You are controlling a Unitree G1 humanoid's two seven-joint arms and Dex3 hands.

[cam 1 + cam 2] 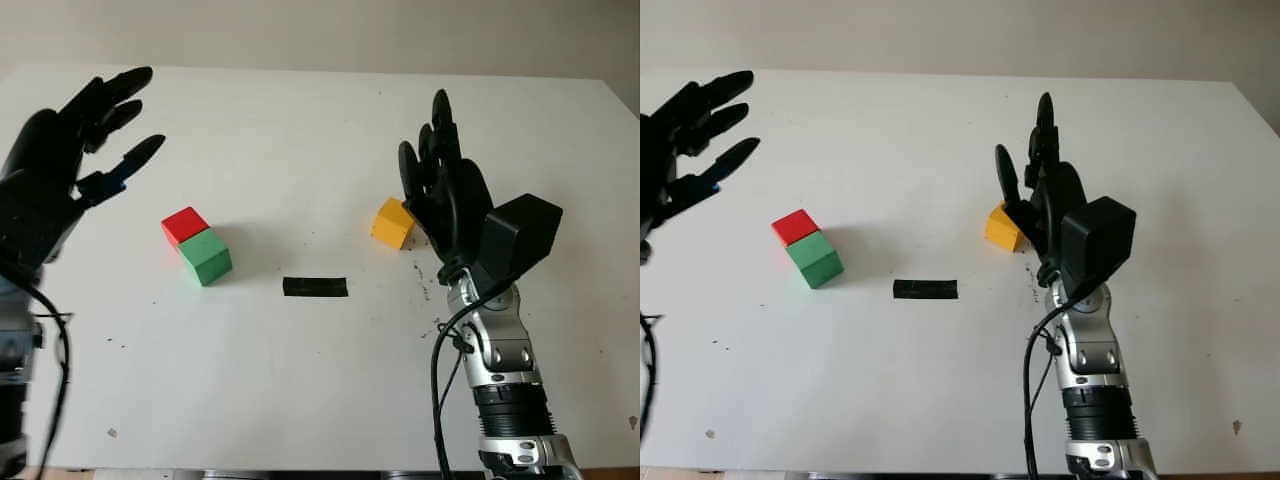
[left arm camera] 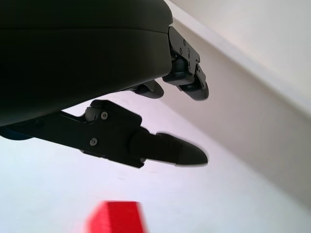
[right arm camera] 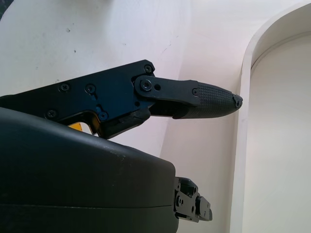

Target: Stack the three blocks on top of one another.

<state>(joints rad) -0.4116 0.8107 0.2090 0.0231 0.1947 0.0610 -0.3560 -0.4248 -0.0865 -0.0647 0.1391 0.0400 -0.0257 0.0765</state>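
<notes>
A red block and a green block sit side by side, touching, on the white table left of centre. A yellow block sits right of centre. My right hand is open, raised just to the right of the yellow block, palm toward it, and covers part of its right side. My left hand is open and held up at the far left, behind and to the left of the red block. The red block shows below the left fingers in the left wrist view.
A short black strip of tape lies flat on the table between the two groups of blocks, nearer the front. The far table edge meets a pale wall.
</notes>
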